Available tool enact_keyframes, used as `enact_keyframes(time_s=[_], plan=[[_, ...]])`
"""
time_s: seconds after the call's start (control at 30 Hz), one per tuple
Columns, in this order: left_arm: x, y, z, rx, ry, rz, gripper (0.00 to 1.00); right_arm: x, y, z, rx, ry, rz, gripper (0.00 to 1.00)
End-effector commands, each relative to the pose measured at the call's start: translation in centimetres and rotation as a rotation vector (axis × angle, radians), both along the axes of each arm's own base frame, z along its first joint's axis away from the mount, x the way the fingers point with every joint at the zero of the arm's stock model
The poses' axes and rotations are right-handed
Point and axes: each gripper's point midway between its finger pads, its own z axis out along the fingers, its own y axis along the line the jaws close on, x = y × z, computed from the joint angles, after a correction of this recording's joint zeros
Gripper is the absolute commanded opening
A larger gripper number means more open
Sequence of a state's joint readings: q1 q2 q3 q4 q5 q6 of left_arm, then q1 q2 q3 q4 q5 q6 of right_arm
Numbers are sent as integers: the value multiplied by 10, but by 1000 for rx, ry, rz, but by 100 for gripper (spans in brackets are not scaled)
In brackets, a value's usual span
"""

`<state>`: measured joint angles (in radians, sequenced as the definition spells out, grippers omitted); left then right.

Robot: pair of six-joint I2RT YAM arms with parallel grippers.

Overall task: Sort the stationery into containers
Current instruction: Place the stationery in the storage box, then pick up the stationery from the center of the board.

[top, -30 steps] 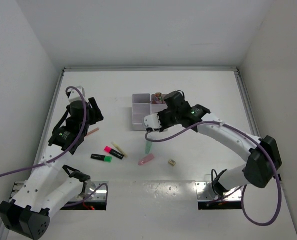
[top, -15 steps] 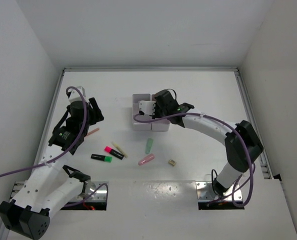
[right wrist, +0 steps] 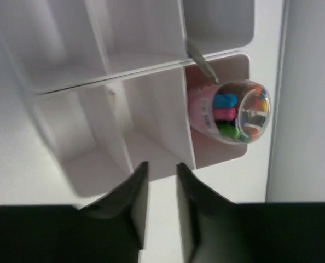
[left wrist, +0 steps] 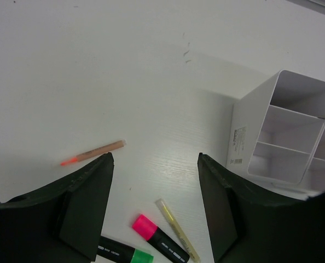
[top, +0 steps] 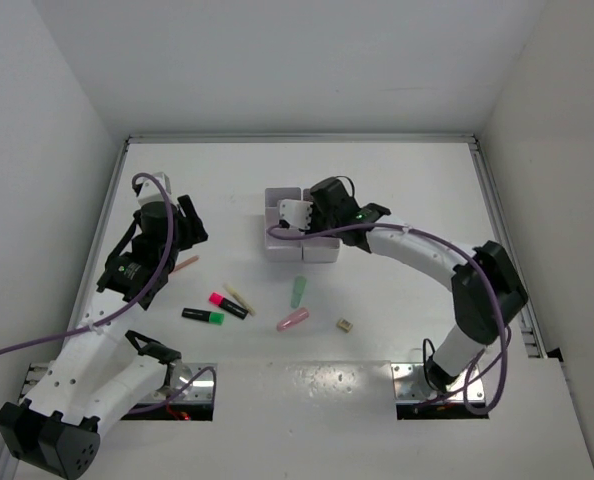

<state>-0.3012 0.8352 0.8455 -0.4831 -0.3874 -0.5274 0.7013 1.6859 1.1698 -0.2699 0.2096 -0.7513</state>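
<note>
White plastic tray [top: 280, 247] with six box-shaped compartments sits at the centre of the overhead view, its right half hidden beneath the right claw [top: 297, 213]. In the wrist view the claw's fingers stand nearly together with a slim gap and nothing seen between them. Their bases are cut off by the lower edge. A compartment at the right of that view holds a pink tube [right wrist: 222, 112] with a clear domed cap over coloured bits. A thin grey metal strip [right wrist: 202, 64] leans beside it, too unclear to identify. Left claw [left wrist: 154, 208] is spread wide and empty, its matt black fingers cropped at the bottom. Green marker [left wrist: 124, 253] is half cut off there.

Change: a second ago the right claw hung higher, off the tray's near edge. Half a second ago it was already over the tray, and it has barely shifted since. The left arm and loose items are unmoved.

Loose on the matt white table [top: 397, 180], below the tray, left to right:
- peach stick [top: 184, 264], orange-tipped
- pink marker [top: 227, 304], black-bodied
- pale yellow stick [top: 239, 298]
- tapered green piece [top: 298, 292]
- tapered pink piece [top: 293, 319]
- small tan eraser [top: 344, 324]
</note>
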Motion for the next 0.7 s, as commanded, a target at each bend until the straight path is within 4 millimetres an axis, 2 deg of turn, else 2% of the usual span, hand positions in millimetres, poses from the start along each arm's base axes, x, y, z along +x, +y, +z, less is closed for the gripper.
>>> enact_keyframes(time_s=[0.0, 0.03, 0.07, 0.1, 0.13, 0.17, 0.23, 0.27, 0.3, 0.33, 0.4, 0.53, 0.63, 0.67], plan=[[3, 2, 12, -7, -47, 4, 69, -32, 27, 48, 214, 80, 176, 15], [3, 1, 11, -11, -46, -5, 67, -58, 21, 38, 189, 187, 249, 5], [3, 1, 11, -11, -46, -5, 65, -82, 21, 35, 174, 261, 357, 5], [2, 1, 7, -8, -37, -5, 63, -115, 27, 40, 174, 294, 612, 7], [2, -1, 7, -12, -36, -13, 56, -143, 12, 24, 162, 400, 671, 10], [2, -1, 7, -4, -35, -17, 51, -166, 13, 22, 198, 453, 747, 19], [2, -2, 11, -13, -52, -25, 35, -189, -1, 7, 152, 499, 885, 44], [2, -2, 11, -13, -52, -25, 33, -200, -6, -1, 168, 566, 891, 60], [2, -4, 11, -18, -50, -36, 33, -209, -12, -12, 145, 594, 928, 83], [2, -4, 11, -18, -50, -36, 33, -215, -16, -17, 136, 612, 941, 100], [2, -4, 11, -18, -50, -36, 37, -222, -23, -33, 115, 646, 946, 100], [2, -4, 11, -18, -50, -36, 41, -229, -25, -45, 91, 585, 979, 96], [2, -4, 11, -18, -50, -36, 42, -237, -24, -54, 110, 621, 990, 85], [2, -4, 11, -18, -50, -36, 42, -238, -25, -56, 107, 645, 986, 79]])
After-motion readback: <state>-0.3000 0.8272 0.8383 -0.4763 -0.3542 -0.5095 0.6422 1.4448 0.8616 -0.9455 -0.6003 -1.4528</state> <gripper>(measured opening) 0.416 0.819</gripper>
